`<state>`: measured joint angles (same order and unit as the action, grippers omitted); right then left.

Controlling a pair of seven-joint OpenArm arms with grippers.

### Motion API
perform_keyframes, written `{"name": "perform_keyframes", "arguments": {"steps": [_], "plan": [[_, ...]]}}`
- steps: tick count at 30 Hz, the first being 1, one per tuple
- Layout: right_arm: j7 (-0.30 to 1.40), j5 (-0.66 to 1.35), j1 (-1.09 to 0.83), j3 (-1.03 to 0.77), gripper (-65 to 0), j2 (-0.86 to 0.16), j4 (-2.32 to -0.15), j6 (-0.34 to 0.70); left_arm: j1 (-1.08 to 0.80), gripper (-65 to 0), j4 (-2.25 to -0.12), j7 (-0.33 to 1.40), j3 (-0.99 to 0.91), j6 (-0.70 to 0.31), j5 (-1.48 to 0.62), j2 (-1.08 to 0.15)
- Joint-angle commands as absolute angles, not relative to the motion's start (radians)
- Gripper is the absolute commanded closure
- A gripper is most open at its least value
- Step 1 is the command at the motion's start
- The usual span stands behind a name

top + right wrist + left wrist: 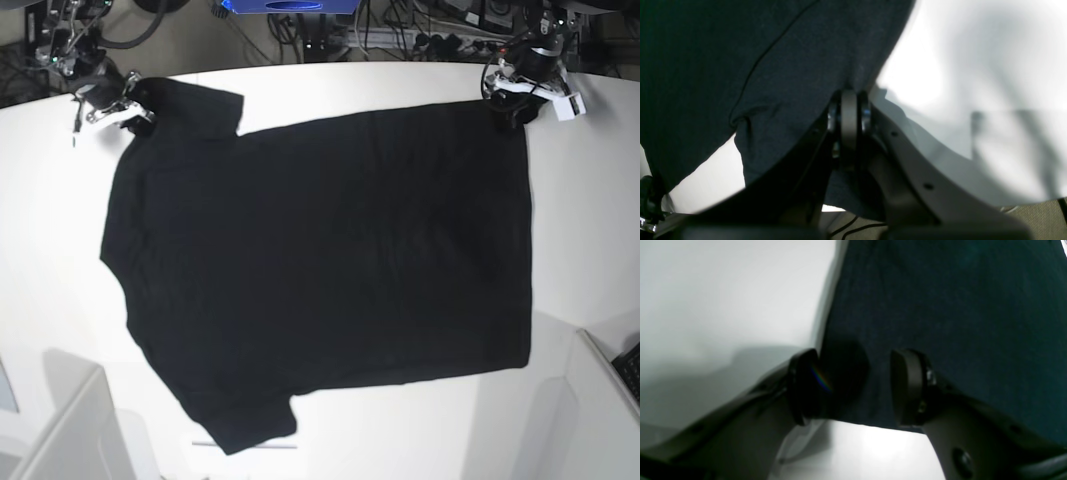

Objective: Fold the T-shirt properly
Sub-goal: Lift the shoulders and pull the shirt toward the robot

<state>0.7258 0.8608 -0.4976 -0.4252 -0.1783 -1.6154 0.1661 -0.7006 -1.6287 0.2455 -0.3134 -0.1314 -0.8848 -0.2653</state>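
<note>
T-shirt (320,270) spread plain-side up across white table (590,230), right gripper (849,100) clenched on its far-left corner, left gripper (853,386) released over far-right corner

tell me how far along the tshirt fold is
Early. The T-shirt lies spread flat on the white table, plain side up, with no fold made. The right end effector is shut on cloth at a sleeve corner; the left end effector is open around the hem corner. Every fold is left to do.
</note>
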Motion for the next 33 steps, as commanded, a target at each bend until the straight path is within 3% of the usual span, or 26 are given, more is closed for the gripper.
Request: {"name": "perform_keyframes", "arguments": {"steps": [1,5,10,19,33], "plan": [[0.768,0.823,-0.513,-0.421,0.0,-0.182,-1.613,0.15,-0.708,-32.7,-1.624,0.311,-0.309,-0.116,-0.881,-0.263],[0.768,0.823,-0.515,-0.421,0.0,-0.182,-1.613,0.15,-0.705,-29.9,-1.621,0.311,-0.309,-0.116,-0.881,-0.263],[0.768,0.823,-0.512,-0.421,0.0,-0.182,-1.613,0.15,-0.676,0.0,-1.62,0.352,-0.312,-0.116,-0.88,-0.263],[0.763,0.829,-0.532,-0.427,0.0,-0.18,-1.685,0.15,-0.69,0.0,-1.692,0.404,-0.323,-0.116,-0.874,-0.275],[0.768,0.828,-0.682,-0.427,0.0,-0.125,-1.934,0.145,-0.812,0.0,-1.741,0.409,-0.527,-0.116,-0.874,-0.335]]}}
